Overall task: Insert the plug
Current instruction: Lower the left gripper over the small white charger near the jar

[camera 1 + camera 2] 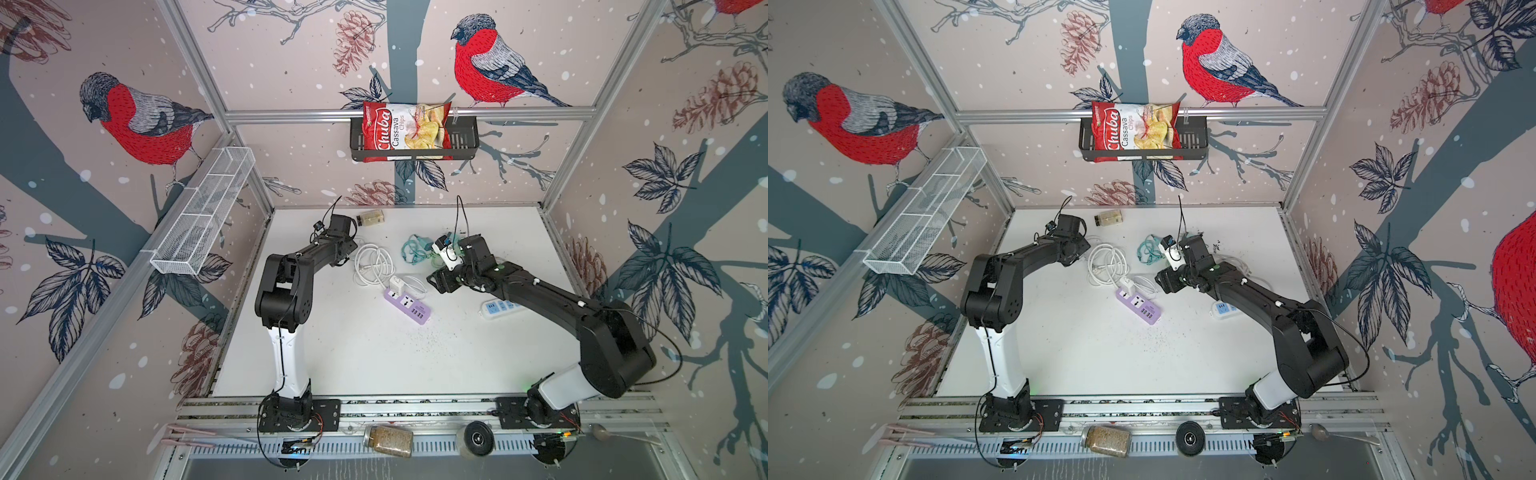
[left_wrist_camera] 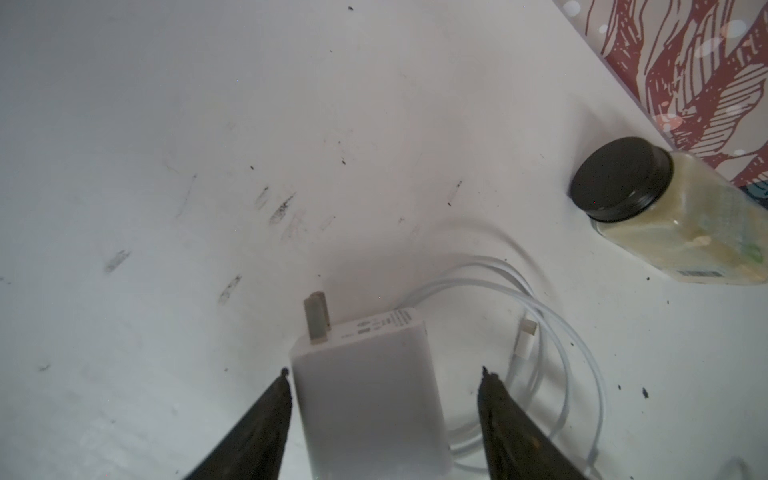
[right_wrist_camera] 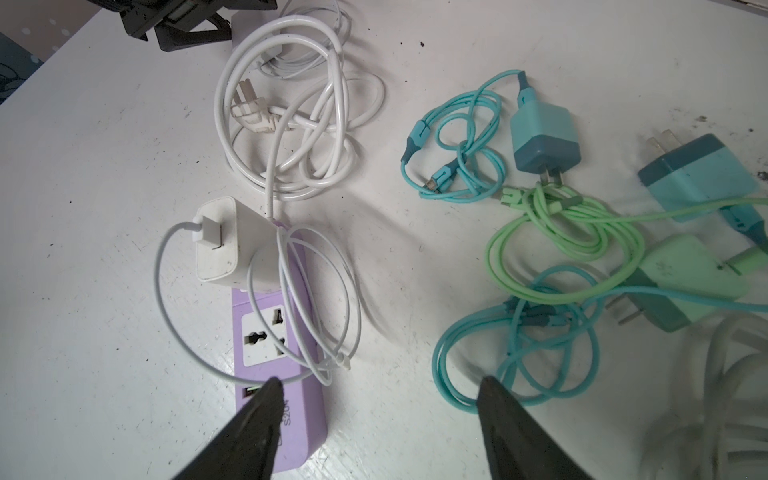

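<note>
Two power strips [image 1: 407, 305], five chargers [image 3: 232, 245] — two white, three teal or green, two jars [image 1: 371, 217], two baskets [image 1: 203, 212], one chip bag [image 1: 405, 126].

The left gripper [image 2: 384, 372] and right gripper [image 3: 379, 379] angle downward (jaws apart).

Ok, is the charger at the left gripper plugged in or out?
Out. The white charger shows a bare prong, sitting between open jaws of the left gripper.
</note>
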{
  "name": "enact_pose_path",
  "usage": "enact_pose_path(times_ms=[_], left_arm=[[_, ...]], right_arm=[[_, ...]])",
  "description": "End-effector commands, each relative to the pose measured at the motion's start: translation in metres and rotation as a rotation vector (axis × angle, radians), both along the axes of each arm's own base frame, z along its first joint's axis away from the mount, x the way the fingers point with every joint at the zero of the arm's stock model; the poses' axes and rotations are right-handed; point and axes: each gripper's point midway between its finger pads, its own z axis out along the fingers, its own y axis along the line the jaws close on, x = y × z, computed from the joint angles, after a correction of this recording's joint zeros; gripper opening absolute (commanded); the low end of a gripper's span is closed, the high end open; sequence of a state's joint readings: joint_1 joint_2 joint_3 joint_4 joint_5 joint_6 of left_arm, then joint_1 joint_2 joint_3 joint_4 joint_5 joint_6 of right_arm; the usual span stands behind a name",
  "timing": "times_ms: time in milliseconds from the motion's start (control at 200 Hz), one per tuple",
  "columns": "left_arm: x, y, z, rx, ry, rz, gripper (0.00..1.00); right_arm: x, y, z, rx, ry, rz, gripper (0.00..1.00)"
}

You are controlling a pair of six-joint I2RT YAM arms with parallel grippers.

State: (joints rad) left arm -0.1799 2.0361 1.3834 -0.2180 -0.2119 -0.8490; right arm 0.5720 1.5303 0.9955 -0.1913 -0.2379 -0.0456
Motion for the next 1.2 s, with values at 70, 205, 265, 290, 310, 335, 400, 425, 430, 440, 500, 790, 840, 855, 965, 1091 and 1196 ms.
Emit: enact_pose_path(times_ms=[70,205,265,290,310,335,400,425,430,440,500,790,840,855,965,1091,1196], left_arm=[[-0.009,0.020,-0.003,0.034,0.042,-0.007,0.73],[-0.002,0.028,0.000,0.038,0.036,-0.008,0.73],[0.001,0.032,0.001,0.043,0.037,-0.007,0.72],[0.002,0.033,0.002,0.046,0.036,-0.008,0.72],[0.004,0.034,0.003,0.048,0.034,-0.007,0.72],[0.005,0.036,0.003,0.053,0.037,-0.006,0.72],[0.008,0.042,0.004,0.075,0.034,0.004,0.72],[0.010,0.044,0.004,0.080,0.030,0.003,0.71],[0.011,0.045,0.004,0.081,0.029,0.004,0.72],[0.011,0.045,0.004,0.082,0.030,0.005,0.72],[0.017,0.047,0.001,0.086,0.026,-0.002,0.70],[0.037,0.043,0.003,0.080,-0.035,-0.030,0.67],[0.040,0.043,0.004,0.081,-0.049,-0.030,0.66],[0.041,0.043,0.005,0.081,-0.053,-0.032,0.66],[0.047,0.040,0.007,0.071,-0.075,-0.042,0.63],[0.054,0.030,0.004,0.031,-0.094,-0.080,0.60],[0.055,0.028,-0.002,0.020,-0.090,-0.089,0.58]], right_arm=[[0.001,0.004,0.006,0.029,-0.009,0.008,0.75],[0.002,0.005,0.006,0.030,-0.008,0.007,0.75],[0.002,0.004,0.006,0.029,-0.008,0.006,0.75],[0.002,0.003,0.006,0.029,-0.008,0.004,0.75],[0.002,0.003,0.007,0.030,-0.009,0.003,0.75],[0.002,0.003,0.007,0.030,-0.010,0.003,0.75],[0.002,0.003,0.006,0.030,-0.009,0.004,0.75],[0.002,0.003,0.007,0.031,-0.009,0.004,0.75],[0.002,0.003,0.006,0.030,-0.008,0.004,0.75],[0.002,0.003,0.007,0.031,-0.008,0.004,0.75],[0.002,0.003,0.006,0.031,-0.007,0.005,0.75],[0.001,0.004,0.007,0.032,-0.005,0.008,0.75],[0.001,0.005,0.008,0.035,-0.006,0.010,0.75],[0.001,0.005,0.008,0.035,-0.006,0.009,0.75],[0.001,0.005,0.007,0.035,-0.002,0.012,0.75],[0.000,0.005,0.007,0.035,-0.004,0.011,0.75],[0.000,0.004,0.008,0.036,-0.005,0.010,0.75]])
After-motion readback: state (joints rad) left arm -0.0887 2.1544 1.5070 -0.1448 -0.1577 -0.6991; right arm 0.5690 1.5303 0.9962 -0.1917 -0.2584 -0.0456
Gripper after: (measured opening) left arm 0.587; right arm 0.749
